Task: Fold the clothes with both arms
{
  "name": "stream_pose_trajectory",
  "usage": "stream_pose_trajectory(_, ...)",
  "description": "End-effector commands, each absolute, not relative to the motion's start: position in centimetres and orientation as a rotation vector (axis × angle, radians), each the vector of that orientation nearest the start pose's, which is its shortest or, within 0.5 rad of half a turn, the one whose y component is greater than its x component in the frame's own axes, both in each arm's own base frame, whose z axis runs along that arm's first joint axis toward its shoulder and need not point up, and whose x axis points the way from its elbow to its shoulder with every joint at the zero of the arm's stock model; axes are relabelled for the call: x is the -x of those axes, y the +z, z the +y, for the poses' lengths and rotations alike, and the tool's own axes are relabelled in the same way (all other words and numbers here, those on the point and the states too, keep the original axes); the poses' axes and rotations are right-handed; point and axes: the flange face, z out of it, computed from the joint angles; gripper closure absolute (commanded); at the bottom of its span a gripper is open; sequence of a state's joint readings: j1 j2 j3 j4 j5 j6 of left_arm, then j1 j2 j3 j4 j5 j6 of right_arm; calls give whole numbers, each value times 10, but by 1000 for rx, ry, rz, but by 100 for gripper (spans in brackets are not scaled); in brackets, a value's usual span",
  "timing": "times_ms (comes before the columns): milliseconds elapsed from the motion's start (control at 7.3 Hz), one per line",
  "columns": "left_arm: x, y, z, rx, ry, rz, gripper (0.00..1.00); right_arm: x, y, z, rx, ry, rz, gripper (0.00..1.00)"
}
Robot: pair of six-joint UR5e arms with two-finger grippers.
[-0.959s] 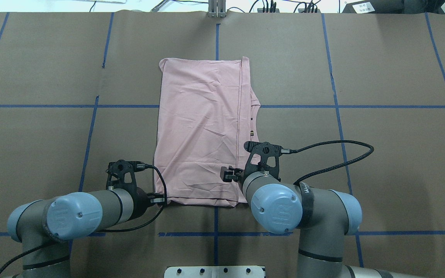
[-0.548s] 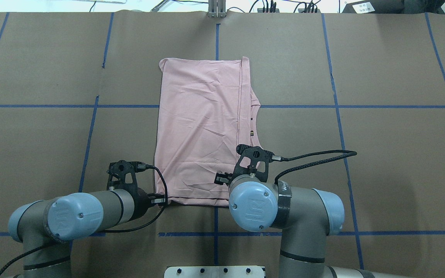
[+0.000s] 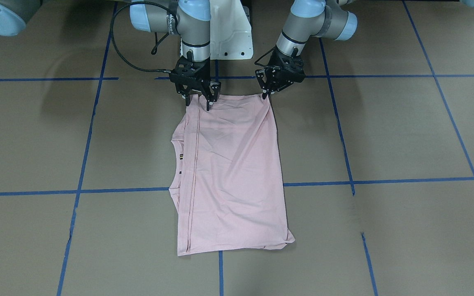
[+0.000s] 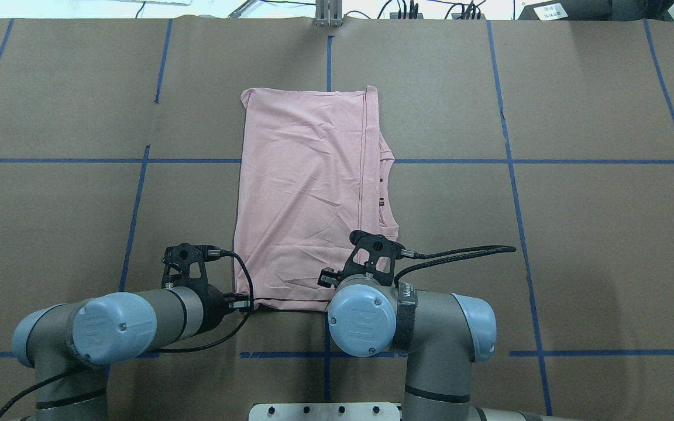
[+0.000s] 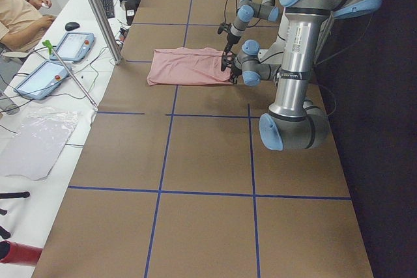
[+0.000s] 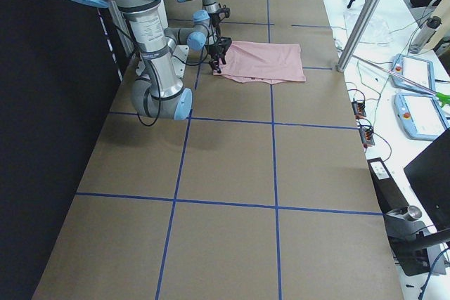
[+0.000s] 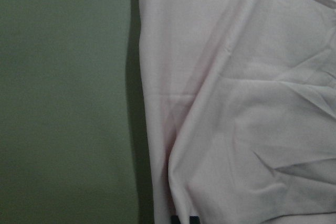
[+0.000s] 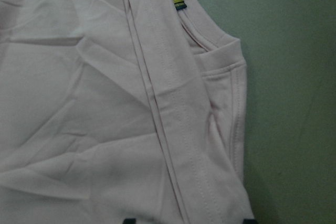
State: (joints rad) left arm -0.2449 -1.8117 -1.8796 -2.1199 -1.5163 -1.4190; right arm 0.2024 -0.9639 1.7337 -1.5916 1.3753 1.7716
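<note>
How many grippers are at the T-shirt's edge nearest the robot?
2. The left gripper is at the corner of the T-shirt on the robot's left. The right gripper, jaws open, is over the corner on its right. None seems hidden.

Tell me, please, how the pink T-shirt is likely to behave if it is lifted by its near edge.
Likely floppy: the T-shirt lies flat in soft wrinkles, so it should sag between held points. It is probably light, as it looks like thin cloth. Its layers, folded over one another, may shift apart when lifted.

Even overhead light; dim, soft wrist views
</note>
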Motion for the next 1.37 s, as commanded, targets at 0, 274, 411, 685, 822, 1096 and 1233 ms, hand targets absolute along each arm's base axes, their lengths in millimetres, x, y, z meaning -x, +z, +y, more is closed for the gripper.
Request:
stream_pose_trajectory(0,-520,328,-273,-267,-115,1065,100,623,248,-278,-188,451,-743,28)
stream_pose_trajectory(274,-519,328,-273,-268,-116,1065,100,624,251,-278,-190,452,-737,40)
stream_pose_trajectory(411,-519,328,-273,-268,-116,1065,100,624,251,-278,-184,466,-740,71)
stream_pose_trajectory(685,-519,328,-273,-268,-116,1065,100,625,253,-275,-159,533,-748,100)
stream_pose_trajectory(822,-519,327,-273,-268,-116,1067,100,625,252,-275,-159,538,-750,100)
stream_pose_trajectory(1096,-519,326,-273,-268,-116,1068,100,625,247,-276,-159,562,-762,100)
stream_pose_trajectory(1233,-518,322,-273,-268,-115,1076,100,623,246,-276,-159,564,-765,100)
